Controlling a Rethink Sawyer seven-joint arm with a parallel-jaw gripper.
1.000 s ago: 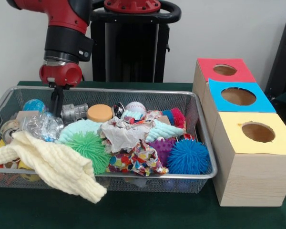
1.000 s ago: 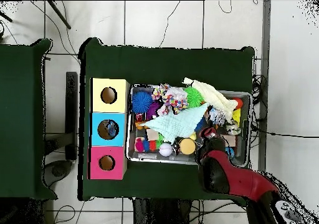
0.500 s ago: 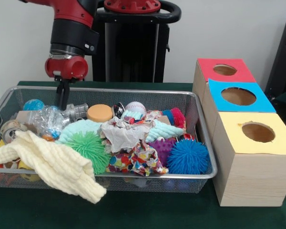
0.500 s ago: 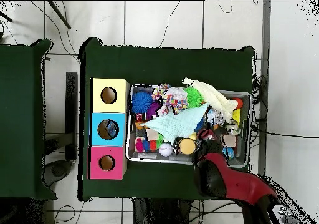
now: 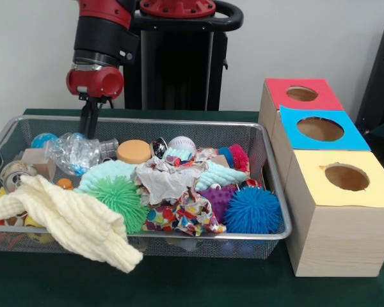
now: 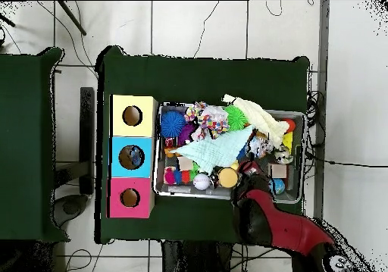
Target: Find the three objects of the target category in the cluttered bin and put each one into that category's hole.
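1. Your gripper (image 5: pixel 89 121) is hanging over the back corner of the wire mesh bin (image 5: pixel 179 235), fingers drawn close together and pinching the body of a crumpled clear plastic bottle (image 5: pixel 73 152). The bottle is riding tilted, its body just above the clutter, so it looks lifted rather than resting.
2. You are holding it there, probably because that was the only part standing clear of the pile.
3. The three hole boxes are waiting beside the bin: red box (image 5: pixel 301 94), blue box (image 5: pixel 319 130), yellow box (image 5: pixel 344 179). Which one suits the bottle cannot be told from here.
4. The bin is sitting crowded: a cream knitted cloth (image 5: pixel 67 220) draping over the front rim, a green spiky ball (image 5: pixel 118 198), a blue spiky ball (image 5: pixel 251 210), an orange lid (image 5: pixel 134 151).
5. Everything is resting on a dark green table (image 5: pixel 198 284); from overhead, a tiled floor (image 6: pixel 197 26) with cables is surrounding it.
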